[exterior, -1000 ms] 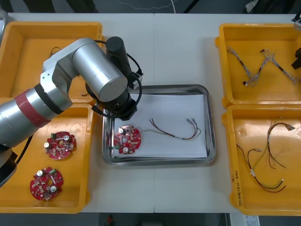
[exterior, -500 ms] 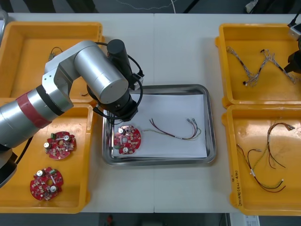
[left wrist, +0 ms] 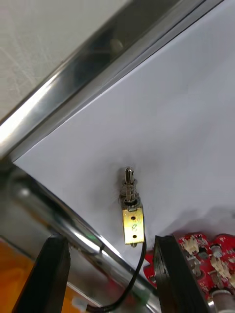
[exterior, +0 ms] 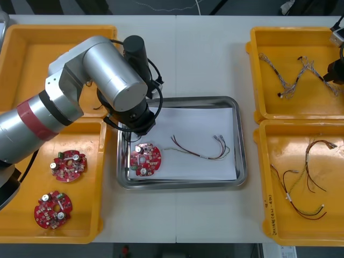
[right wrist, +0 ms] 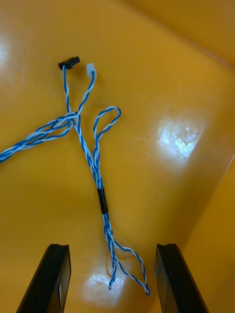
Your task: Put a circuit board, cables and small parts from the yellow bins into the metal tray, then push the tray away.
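Left gripper (left wrist: 110, 244) over metal part (left wrist: 132, 226) (boxy)

A round red circuit board (exterior: 145, 159) lies flat in the near left corner of the white-lined metal tray (exterior: 241, 140), with a thin red and yellow cable (exterior: 201, 148) curling at the tray's middle. A small metal part (left wrist: 132, 222) rests just beside the board, while twisted blue and white cables (exterior: 295, 75) sprawl in a yellow bin (exterior: 301, 105) right of the tray.

Front view: overhead, steeply down at table (exterior: 204, 54); covers yellow bins (exterior: 54, 59) and metal tray (exterior: 240, 134). Left wrist view: close above tray's white inside. Right wrist view: close above far right bin (exterior: 301, 102) floor. Both patches within front view.
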You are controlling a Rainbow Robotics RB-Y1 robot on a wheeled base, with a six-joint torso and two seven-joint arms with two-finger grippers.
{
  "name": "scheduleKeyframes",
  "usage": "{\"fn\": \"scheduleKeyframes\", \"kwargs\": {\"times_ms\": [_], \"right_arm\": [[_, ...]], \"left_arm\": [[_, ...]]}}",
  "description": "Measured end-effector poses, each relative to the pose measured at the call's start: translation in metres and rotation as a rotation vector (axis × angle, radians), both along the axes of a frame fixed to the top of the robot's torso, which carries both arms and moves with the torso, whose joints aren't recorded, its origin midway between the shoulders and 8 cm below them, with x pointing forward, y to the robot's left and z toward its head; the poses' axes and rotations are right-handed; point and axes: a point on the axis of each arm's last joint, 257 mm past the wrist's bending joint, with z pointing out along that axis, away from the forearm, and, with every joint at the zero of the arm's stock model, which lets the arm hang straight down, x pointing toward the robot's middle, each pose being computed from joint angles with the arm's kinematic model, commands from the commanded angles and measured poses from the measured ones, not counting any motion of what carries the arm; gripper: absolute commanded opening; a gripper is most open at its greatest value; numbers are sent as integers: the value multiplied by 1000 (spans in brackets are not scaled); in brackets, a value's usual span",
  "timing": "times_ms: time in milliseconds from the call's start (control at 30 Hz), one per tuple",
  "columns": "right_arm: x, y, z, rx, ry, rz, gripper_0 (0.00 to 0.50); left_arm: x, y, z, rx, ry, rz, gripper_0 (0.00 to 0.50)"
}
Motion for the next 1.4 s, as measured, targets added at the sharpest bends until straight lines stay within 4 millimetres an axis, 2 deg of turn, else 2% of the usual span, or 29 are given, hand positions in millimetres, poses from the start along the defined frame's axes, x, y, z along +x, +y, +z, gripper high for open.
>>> {"fn": "scheduleKeyframes", "kwargs": {"times_ms": [200,400,700,933,1200,1400], "right_arm": [[2,-9,-9,-1,-32,-24,500],[4,-8,-18,48,-63,-48,500],[8,-20,-20,29,-102,-74,500],[9,-18,-23,59,-120,-87,500],[9,-14,-28,109,-138,-105,500],[11,-8,-34,168,-159,-123,500]], "left_arm": [[0,6,33,-48,8,44,500],[3,15,65,-92,8,86,500],[2,36,95,-127,15,149,500],[9,55,121,-182,-16,207,500],[22,89,145,-202,-75,287,500],[27,125,151,-198,-78,367,500]]}}
